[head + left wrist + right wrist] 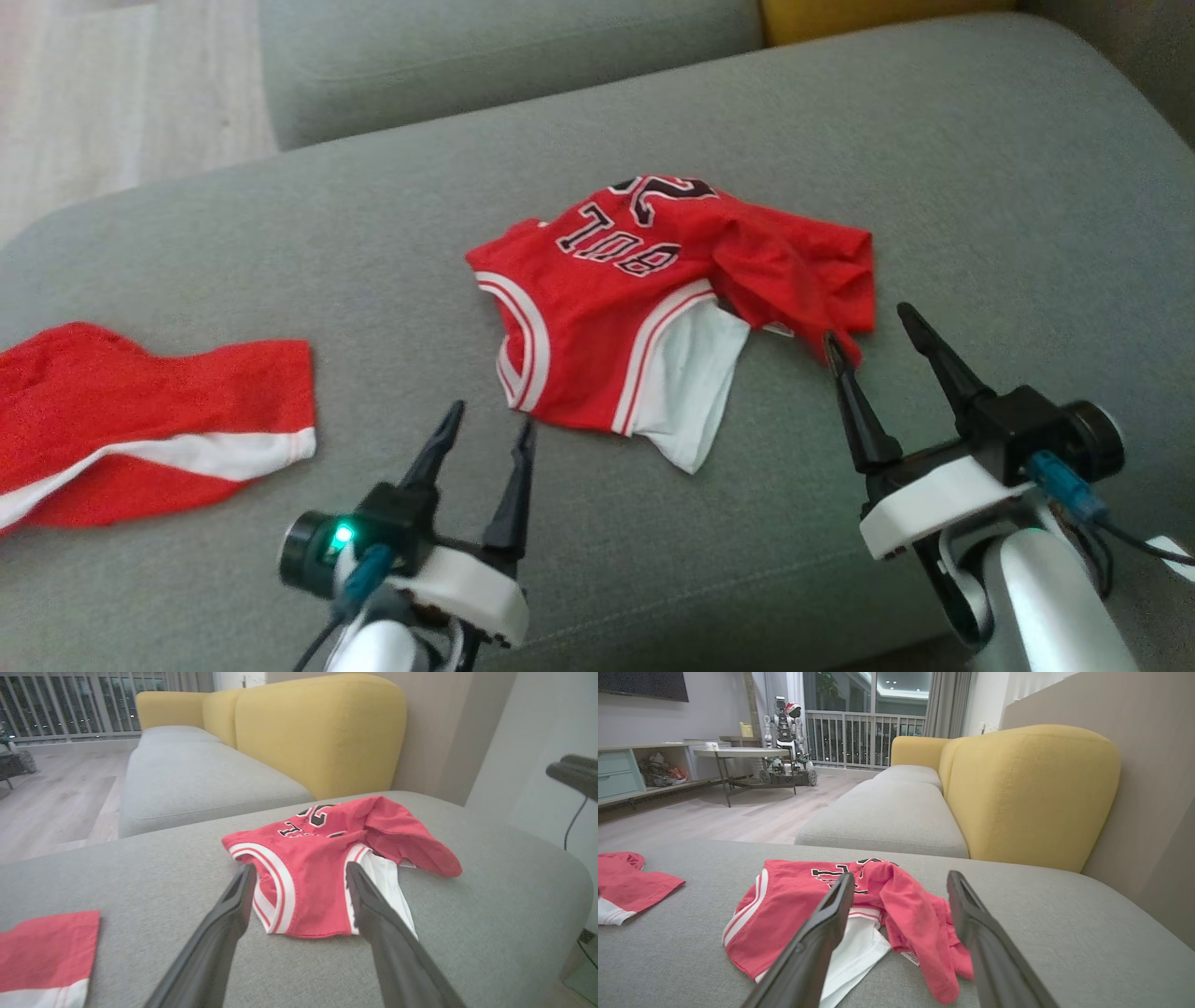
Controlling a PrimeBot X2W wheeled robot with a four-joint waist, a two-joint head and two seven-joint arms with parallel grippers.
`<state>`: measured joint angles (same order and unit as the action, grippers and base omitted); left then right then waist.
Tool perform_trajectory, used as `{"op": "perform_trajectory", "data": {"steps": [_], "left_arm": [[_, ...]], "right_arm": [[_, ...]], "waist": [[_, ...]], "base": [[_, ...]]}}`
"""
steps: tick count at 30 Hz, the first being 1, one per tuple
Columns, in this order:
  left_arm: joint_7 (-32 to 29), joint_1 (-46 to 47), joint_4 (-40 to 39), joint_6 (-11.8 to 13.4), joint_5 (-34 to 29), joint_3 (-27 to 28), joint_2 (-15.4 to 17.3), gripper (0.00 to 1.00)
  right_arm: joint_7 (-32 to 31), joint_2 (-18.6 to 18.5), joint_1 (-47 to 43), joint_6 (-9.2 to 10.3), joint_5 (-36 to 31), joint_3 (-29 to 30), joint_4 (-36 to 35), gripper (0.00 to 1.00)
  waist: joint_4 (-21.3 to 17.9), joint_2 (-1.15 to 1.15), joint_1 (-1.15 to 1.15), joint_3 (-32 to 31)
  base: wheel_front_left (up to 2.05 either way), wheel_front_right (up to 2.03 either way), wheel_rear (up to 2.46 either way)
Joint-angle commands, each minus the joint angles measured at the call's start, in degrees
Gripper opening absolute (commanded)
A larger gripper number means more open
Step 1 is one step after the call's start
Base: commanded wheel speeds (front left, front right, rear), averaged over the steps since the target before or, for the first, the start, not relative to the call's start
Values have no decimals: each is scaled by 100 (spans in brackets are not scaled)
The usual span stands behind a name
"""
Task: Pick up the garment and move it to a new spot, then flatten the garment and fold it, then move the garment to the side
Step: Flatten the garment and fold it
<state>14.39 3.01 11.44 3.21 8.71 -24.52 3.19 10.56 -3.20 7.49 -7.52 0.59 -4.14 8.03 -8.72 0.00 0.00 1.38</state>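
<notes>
The jersey [653, 317] lies rumpled near the middle of the cushion [980, 187], 1 side flopped over itself and white lining showing, so it looks set down but not yet flattened; flattening, folding and the move aside seem left to do. The left gripper [490, 415] and right gripper [864, 322] hover above the cushion's near edge, each with its 2 fingers spread apart and holding nothing.

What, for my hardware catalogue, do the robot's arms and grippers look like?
Both: two long tapering black fingers, black block, white base, pale silvery forearm. The left gripper has a green light and blue plug; the right gripper a blue plug and dark cable.
</notes>
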Motion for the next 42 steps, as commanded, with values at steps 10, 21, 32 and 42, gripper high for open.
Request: {"op": "perform_trajectory", "data": {"steps": [10,21,32,42], "left_arm": [[-95,1496,1889,26,97,-5,-31,100],[-119,2540,3483,-155,464,-124,-31,100],[-7,2907,3985,-340,670,-230,69,0],[14,3199,3493,-250,425,-101,1098,0]], "right_arm": [[-46,32,101,3,60,-182,-659,100],[66,32,162,3,50,-260,-735,100],[127,32,186,3,-14,-193,-660,100],[141,32,193,3,-87,-251,-397,100]], "waist": [[-579,0,0,576],[-859,0,0,877],[-732,0,0,795],[-494,0,0,397]], "base": [[0,0,0],[0,0,0],[0,0,0],[0,0,0]]}}
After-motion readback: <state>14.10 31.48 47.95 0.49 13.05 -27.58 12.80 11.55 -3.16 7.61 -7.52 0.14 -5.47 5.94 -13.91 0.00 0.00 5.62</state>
